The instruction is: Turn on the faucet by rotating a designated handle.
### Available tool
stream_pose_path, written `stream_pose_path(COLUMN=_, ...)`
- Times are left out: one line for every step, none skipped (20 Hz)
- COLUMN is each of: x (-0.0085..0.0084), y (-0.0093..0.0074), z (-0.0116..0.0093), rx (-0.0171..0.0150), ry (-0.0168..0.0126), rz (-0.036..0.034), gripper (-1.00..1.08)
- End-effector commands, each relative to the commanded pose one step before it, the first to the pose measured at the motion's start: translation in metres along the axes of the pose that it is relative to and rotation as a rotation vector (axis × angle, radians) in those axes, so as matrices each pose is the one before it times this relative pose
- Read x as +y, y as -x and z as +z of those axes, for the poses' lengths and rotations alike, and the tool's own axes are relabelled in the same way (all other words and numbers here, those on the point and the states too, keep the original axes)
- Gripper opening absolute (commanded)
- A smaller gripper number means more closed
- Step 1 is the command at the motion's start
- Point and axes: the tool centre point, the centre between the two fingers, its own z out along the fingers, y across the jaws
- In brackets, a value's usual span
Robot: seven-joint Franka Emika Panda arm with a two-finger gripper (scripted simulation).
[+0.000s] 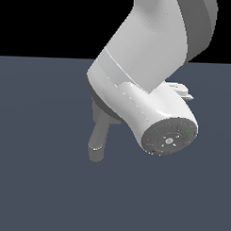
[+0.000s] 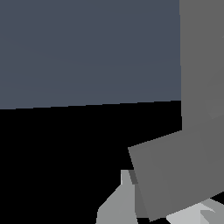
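Franka arm (image 1: 152,67) bent low over grey faucet (image 1: 98,140) on dark floor (image 1: 39,190), wrist masking hub & handle, presumably to reach it; gripper state can't be told.

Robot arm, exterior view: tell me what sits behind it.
Behind the arm, part of the grey faucet pokes out on the dark floor. The gripper, and any handle contact, stay covered.

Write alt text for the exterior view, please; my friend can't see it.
A big white robot arm fills the upper middle of the picture, hiding most of a grey faucet behind it. Only a thick grey part sticks out below, on a dark blue-grey floor. The gripper is hidden.
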Motion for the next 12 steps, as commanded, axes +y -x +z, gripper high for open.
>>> stream_pose_path(x=0.00589, y=-0.0174, z=-0.00047, rx=0.0324, ry=0.02801, rz=-0.0114, gripper=-1.0)
stream_pose_path(x=-0.00083, y=-0.00376, z=0.00004, rx=0.00217, ry=0.0015, rz=-0.00137, gripper=-1.0)
stream_pose_path(x=-0.00082, y=-0.00378, z=0.00004, rx=0.0022, ry=0.00152, rz=-0.00139, gripper=-1.0)
stream_pose_path(x=-0.00081, y=-0.0038, z=0.00005, rx=0.00222, ry=0.00154, rz=-0.00141, gripper=-1.0)
stream_pose_path(x=-0.00082, y=-0.00381, z=0.00005, rx=0.00222, ry=0.00154, rz=-0.00142, gripper=-1.0)
stream_pose_path(x=-0.00082, y=-0.00382, z=0.00005, rx=0.00221, ry=0.00154, rz=-0.00142, gripper=-1.0)
stream_pose_path(x=-0.00082, y=-0.00384, z=0.00006, rx=0.00224, ry=0.00156, rz=-0.00145, gripper=-1.0)
stream_pose_path(x=-0.00081, y=-0.00386, z=0.00006, rx=0.00226, ry=0.00159, rz=-0.00147, gripper=-1.0)
stream_pose_path(x=-0.00083, y=-0.00385, z=0.00006, rx=0.00222, ry=0.00157, rz=-0.00146, gripper=-1.0)
stream_pose_path(x=-0.00083, y=-0.00386, z=0.00007, rx=0.00223, ry=0.0016, rz=-0.0015, gripper=-1.0)
stream_pose_path(x=-0.00081, y=-0.00388, z=0.0001, rx=0.00225, ry=0.00165, rz=-0.00157, gripper=-1.0)
stream_pose_path(x=0.0, y=0.0, z=0.0, rx=0.0, ry=0.0, rz=0.0, gripper=-1.0)
